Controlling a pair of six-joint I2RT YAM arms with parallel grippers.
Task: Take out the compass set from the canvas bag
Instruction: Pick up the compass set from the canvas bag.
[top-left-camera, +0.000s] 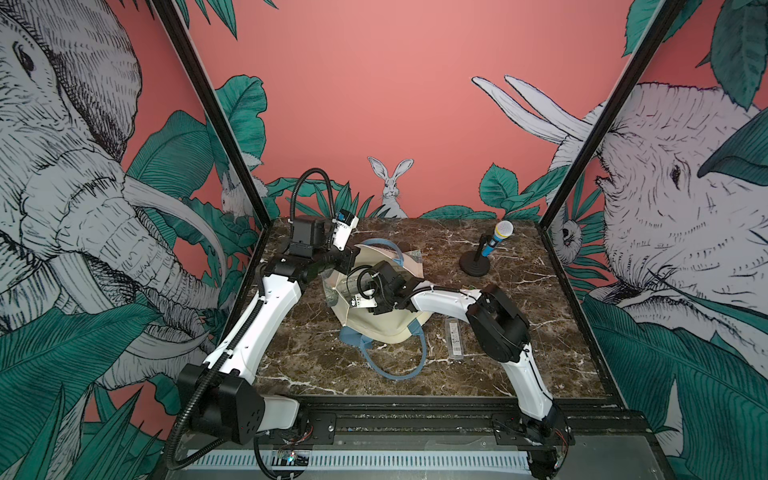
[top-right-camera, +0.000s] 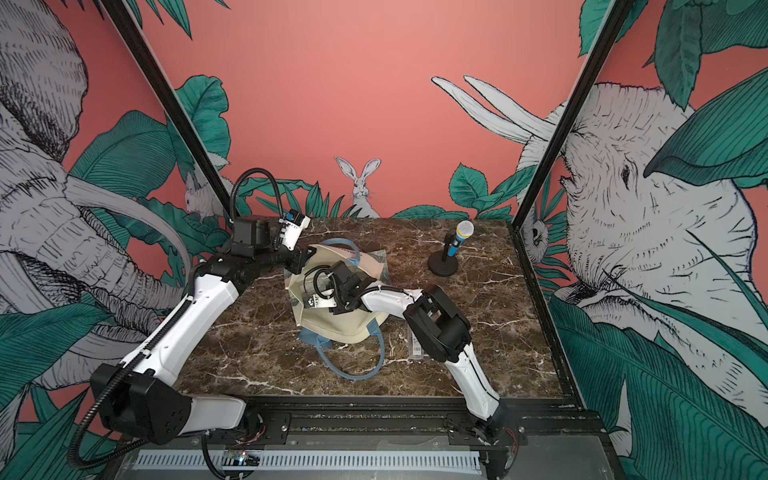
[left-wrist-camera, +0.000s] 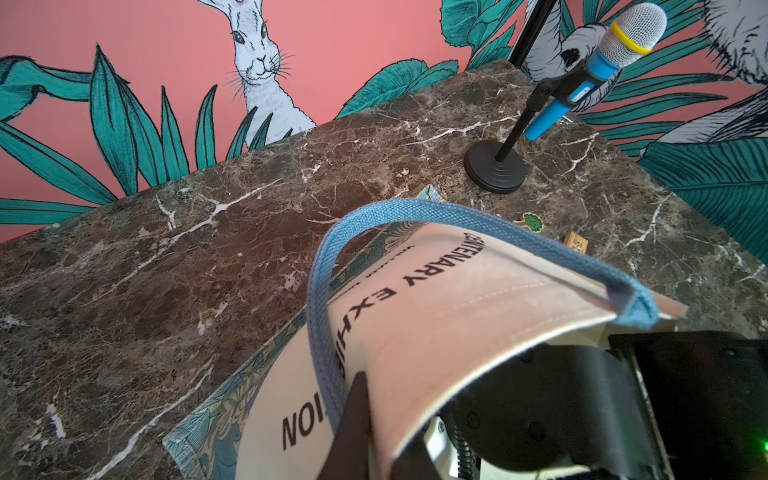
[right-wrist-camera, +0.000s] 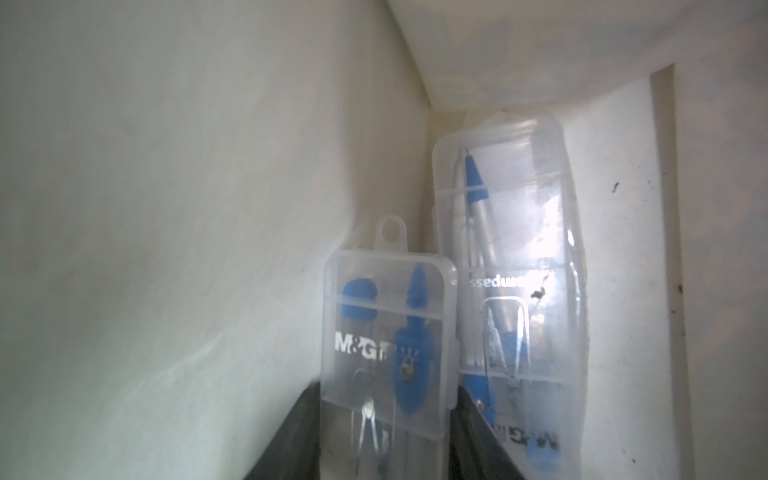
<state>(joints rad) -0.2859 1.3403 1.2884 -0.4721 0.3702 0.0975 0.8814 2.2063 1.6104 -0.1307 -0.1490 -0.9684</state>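
1. The canvas bag (top-left-camera: 382, 330) lies slumped at the middle of the marble table (top-left-camera: 316, 370). Its mouth gapes upward, and its near strap (top-left-camera: 392, 377) loops out across the table toward the near edge.
2. The left arm (top-left-camera: 266, 316) reaches from the near left corner along the table's left side. It then bends right at the wrist to meet the bag's far-left rim.
3. The left gripper (left-wrist-camera: 355, 399) is clenched on that rim, right beside the far strap (left-wrist-camera: 320, 291), and the cloth there is raised off the table.
4. The right arm (top-left-camera: 440, 299) rises from the near right, folds at a raised elbow and runs left, with its wrist dipped into the bag's mouth.
5. The right gripper (right-wrist-camera: 386, 384) is hidden in both top views. The right wrist view shows it inside the bag, dark fingers (right-wrist-camera: 291, 436) against both long edges of the compass set (right-wrist-camera: 386, 324), grasping this clear case.
6. A second case (right-wrist-camera: 519, 249) leans just beside it in the bag's inner corner.
7. Another clear case (top-left-camera: 454, 336) lies flat on the table just right of the bag.
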